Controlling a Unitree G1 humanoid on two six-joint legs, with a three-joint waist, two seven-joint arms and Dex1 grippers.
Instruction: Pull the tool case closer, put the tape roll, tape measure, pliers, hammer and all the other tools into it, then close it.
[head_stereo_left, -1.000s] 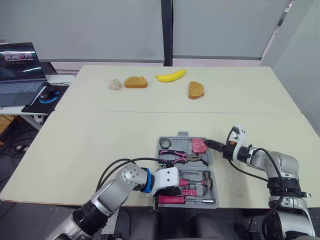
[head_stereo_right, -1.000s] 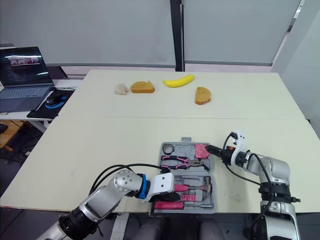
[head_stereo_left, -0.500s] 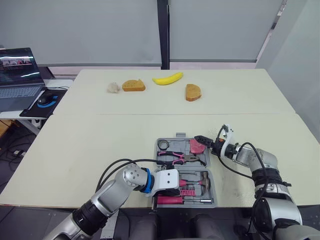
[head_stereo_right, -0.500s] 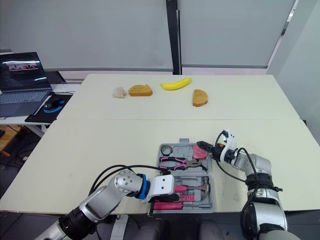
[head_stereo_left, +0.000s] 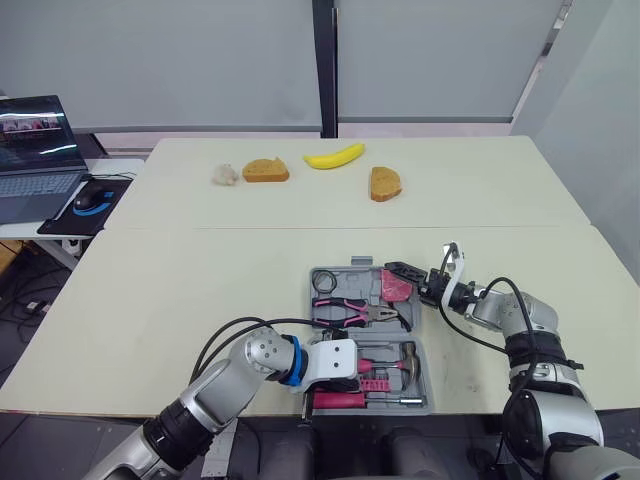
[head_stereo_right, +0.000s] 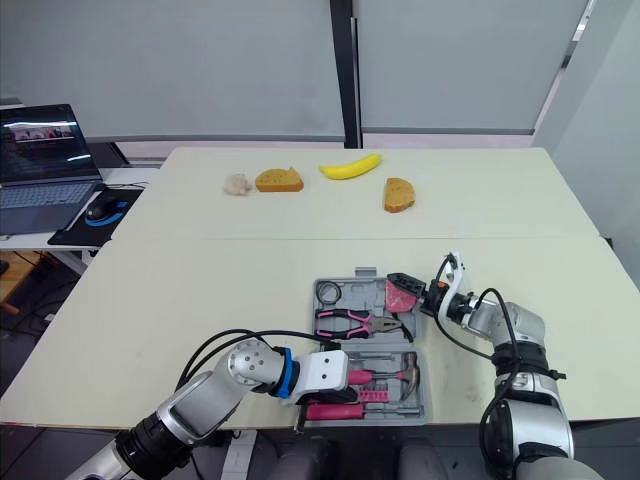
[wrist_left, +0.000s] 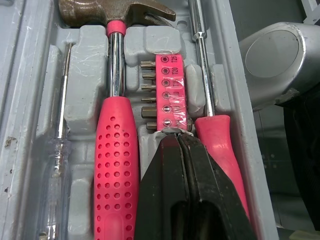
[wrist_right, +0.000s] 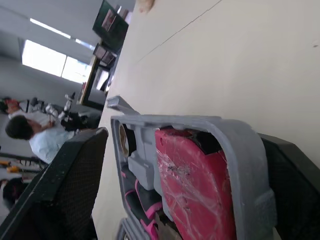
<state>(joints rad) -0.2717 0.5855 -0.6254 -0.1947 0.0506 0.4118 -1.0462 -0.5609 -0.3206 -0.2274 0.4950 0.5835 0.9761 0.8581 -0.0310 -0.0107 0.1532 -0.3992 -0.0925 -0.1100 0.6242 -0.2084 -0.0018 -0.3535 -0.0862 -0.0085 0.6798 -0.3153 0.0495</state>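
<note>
The grey tool case (head_stereo_left: 428, 345) lies open at the table's front edge. Its far half holds the tape roll (head_stereo_left: 324, 283), pink pliers (head_stereo_left: 352, 313) and pink tape measure (wrist_right: 195, 185). Its near half holds the hammer (wrist_left: 115, 165), a pink bit strip (wrist_left: 167, 85) and a pink-handled screwdriver (wrist_left: 217, 145). My left gripper (wrist_left: 175, 136) is shut, its tips resting on the near end of the bit strip. My right gripper (head_stereo_left: 410, 279) is open and straddles the case's far right corner (wrist_right: 240, 150), one finger (wrist_right: 75, 185) over the tools and the other outside the rim.
A banana (head_stereo_left: 335, 155), two bread slices (head_stereo_left: 265, 169) (head_stereo_left: 383, 182) and a small pale lump (head_stereo_left: 227, 173) lie at the far side of the table. A laptop (head_stereo_left: 35, 135) and mouse (head_stereo_left: 88, 198) sit on a side desk to the left.
My right gripper has moved left onto the case's far right corner, where it now straddles the rim. The left gripper stays on the bit strip.
</note>
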